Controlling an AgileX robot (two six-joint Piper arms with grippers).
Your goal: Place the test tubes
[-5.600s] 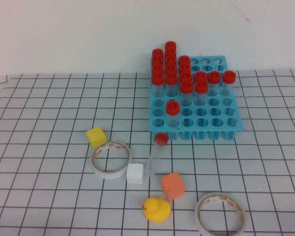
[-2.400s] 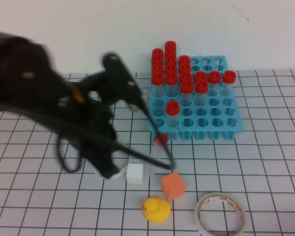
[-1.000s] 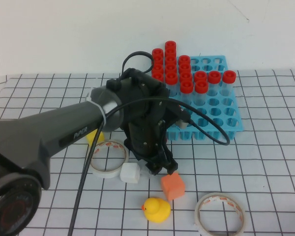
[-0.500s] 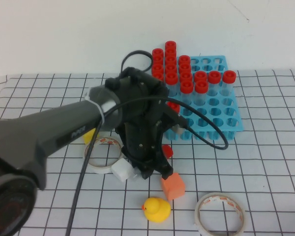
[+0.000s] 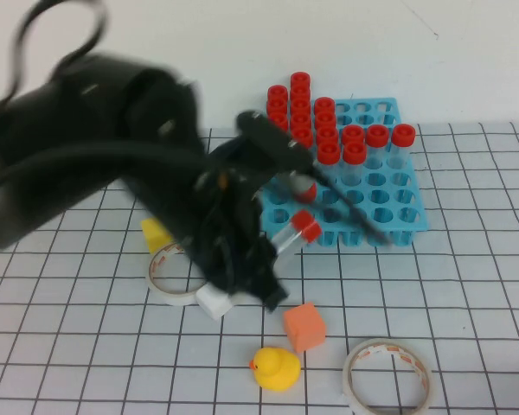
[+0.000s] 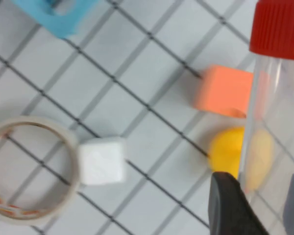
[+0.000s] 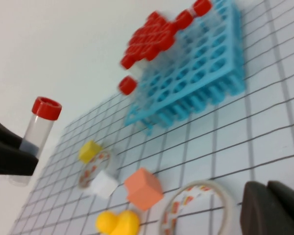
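Observation:
My left gripper (image 5: pixel 272 251) is shut on a clear test tube with a red cap (image 5: pixel 296 229), holding it tilted above the table just in front of the blue rack (image 5: pixel 376 186). In the left wrist view the tube (image 6: pixel 264 107) runs between the two fingers (image 6: pixel 230 205), cap away from the gripper. The right wrist view shows the same tube (image 7: pixel 39 127) in the air, left of the rack (image 7: pixel 196 83). Several red-capped tubes stand in the rack's back left rows. My right gripper (image 7: pixel 273 208) is shut and empty, low over the table near a tape roll, outside the high view.
A yellow cube (image 5: pixel 154 233), a tape roll (image 5: pixel 166 278) and a white cube (image 5: pixel 213 303) lie left of the arm. An orange cube (image 5: pixel 304 326), a yellow duck (image 5: pixel 275 369) and a second tape roll (image 5: pixel 387 376) lie nearer the front.
The left gripper closed on the tube that lay on the table and lifted it up toward the rack. The white cube and the nearby tape roll were nudged left.

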